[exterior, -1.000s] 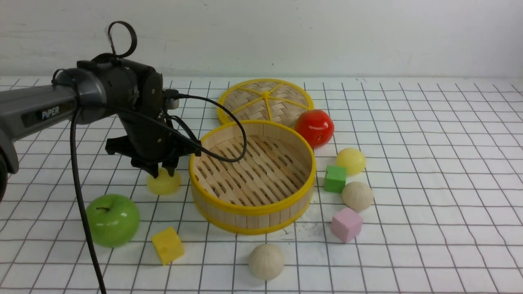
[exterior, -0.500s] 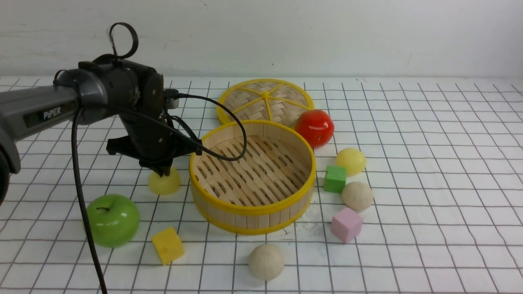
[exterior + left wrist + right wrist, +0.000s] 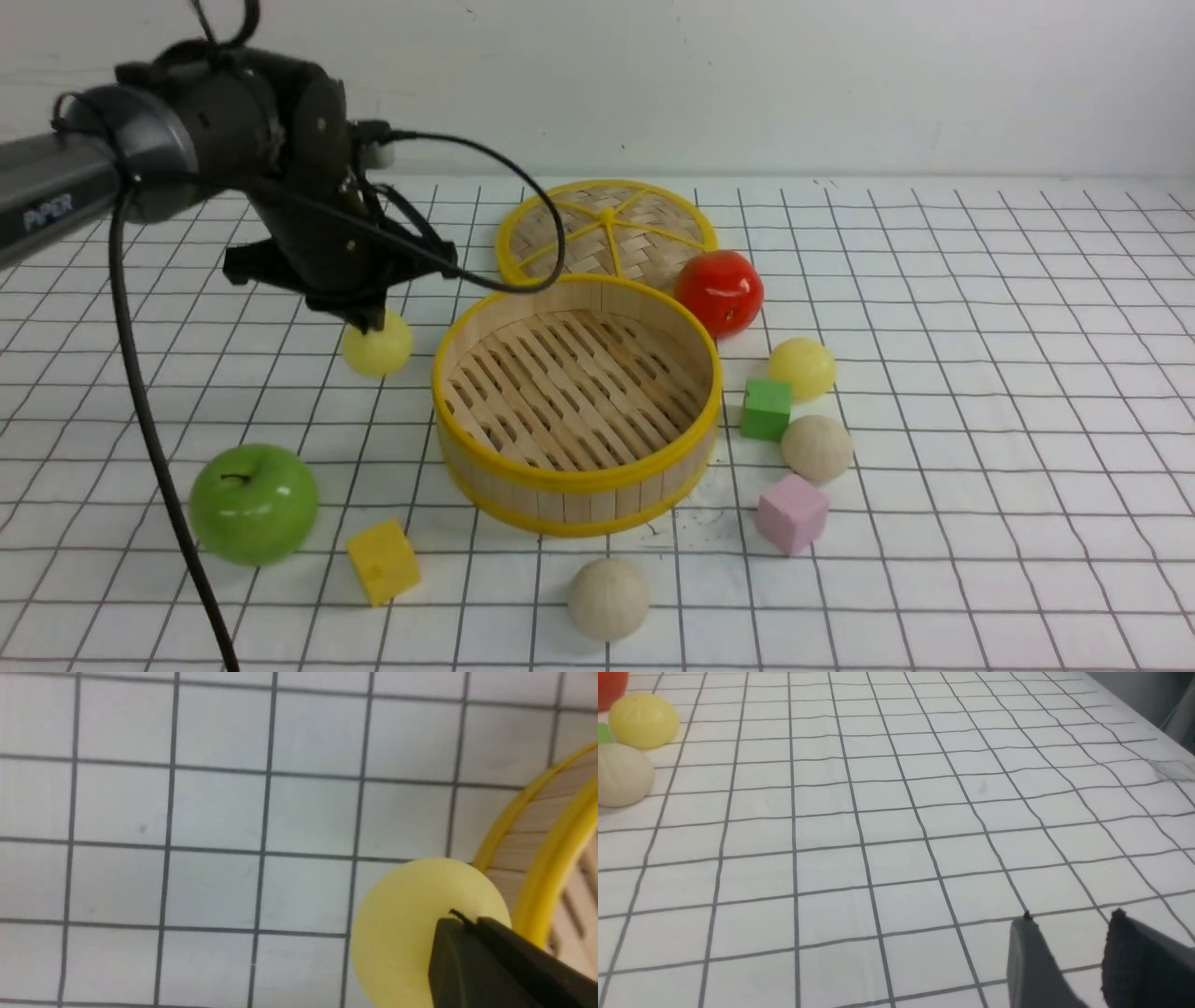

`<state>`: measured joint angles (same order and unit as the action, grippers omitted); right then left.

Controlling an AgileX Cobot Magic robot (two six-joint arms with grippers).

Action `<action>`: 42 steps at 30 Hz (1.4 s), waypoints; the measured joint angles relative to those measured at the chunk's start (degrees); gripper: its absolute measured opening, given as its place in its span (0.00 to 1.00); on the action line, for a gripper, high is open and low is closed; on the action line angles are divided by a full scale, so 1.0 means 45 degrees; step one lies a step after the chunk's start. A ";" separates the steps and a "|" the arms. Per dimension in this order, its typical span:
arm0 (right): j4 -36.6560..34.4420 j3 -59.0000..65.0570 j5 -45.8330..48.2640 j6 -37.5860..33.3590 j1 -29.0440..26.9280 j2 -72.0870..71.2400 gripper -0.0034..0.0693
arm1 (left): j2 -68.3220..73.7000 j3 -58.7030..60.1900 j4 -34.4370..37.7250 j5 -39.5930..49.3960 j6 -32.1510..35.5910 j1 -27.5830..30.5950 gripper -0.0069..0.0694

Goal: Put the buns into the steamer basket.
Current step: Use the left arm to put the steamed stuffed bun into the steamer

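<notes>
The pale yellow bun [image 3: 378, 348], pinched and held off the table — the carry step.
It hangs just left of the empty steamer basket [image 3: 577, 482], with the left gripper [image 3: 367, 323] pressed shut on its top. Next it must cross the rim, then be released. The right gripper [image 3: 1071, 917] is spread and holds nothing.

Green apple [image 3: 252, 504], red apple [image 3: 719, 291], pale yellow bun [image 3: 377, 347], white table [image 3: 980, 373] (grey grid)

In my front view's upper left, the left claw [image 3: 368, 323] hides the top of the yellow bun [image 3: 378, 353]; my left wrist camera crops the steamer basket [image 3: 537, 826].
</notes>
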<state>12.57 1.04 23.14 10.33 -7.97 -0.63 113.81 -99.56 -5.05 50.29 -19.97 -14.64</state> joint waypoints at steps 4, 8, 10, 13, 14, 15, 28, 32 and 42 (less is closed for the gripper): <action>0.0000 0.0000 0.0000 0.0000 0.0000 0.0000 0.38 | -0.0404 -0.0290 0.1868 0.0103 0.0947 0.0000 0.07; 0.0000 0.0000 0.0000 0.0000 0.0000 0.0000 0.38 | -0.0316 -0.0317 0.4410 0.0206 0.2195 -0.0013 0.07; 0.0000 0.0000 0.0000 0.0000 0.0000 0.0000 0.38 | -0.0180 -0.0317 0.5113 0.0219 0.2490 -0.0013 0.07; 0.0000 0.0000 0.0000 0.0000 0.0000 0.0000 0.38 | 0.0273 -0.0317 0.5632 0.0219 0.2670 -0.0013 0.07; 0.0000 0.0000 0.0000 0.0000 0.0000 0.0000 0.38 | 0.0463 -0.0317 0.5682 0.0219 0.2670 -0.0013 0.07; 0.0000 0.0000 0.0000 0.0000 0.0000 0.0000 0.38 | 0.0639 -0.0317 0.5717 0.0219 0.2670 -0.0013 0.07; 0.0011 0.0000 0.0000 0.0000 0.0000 0.0000 0.38 | 0.1662 -0.0333 0.6061 0.0187 0.2670 -0.0013 0.14; -0.0002 0.0000 0.0000 0.0000 0.0000 0.0000 0.38 | 0.1662 -0.0333 0.6075 0.0300 0.2500 -0.0013 0.20; -0.0002 0.0000 0.0000 0.0000 0.0000 0.0000 0.38 | 0.0329 -0.0333 0.4994 0.1461 0.2382 -0.0013 0.56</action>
<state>12.56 1.04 23.14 10.33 -7.97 -0.63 115.29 -101.05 17.43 56.87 -9.25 -14.70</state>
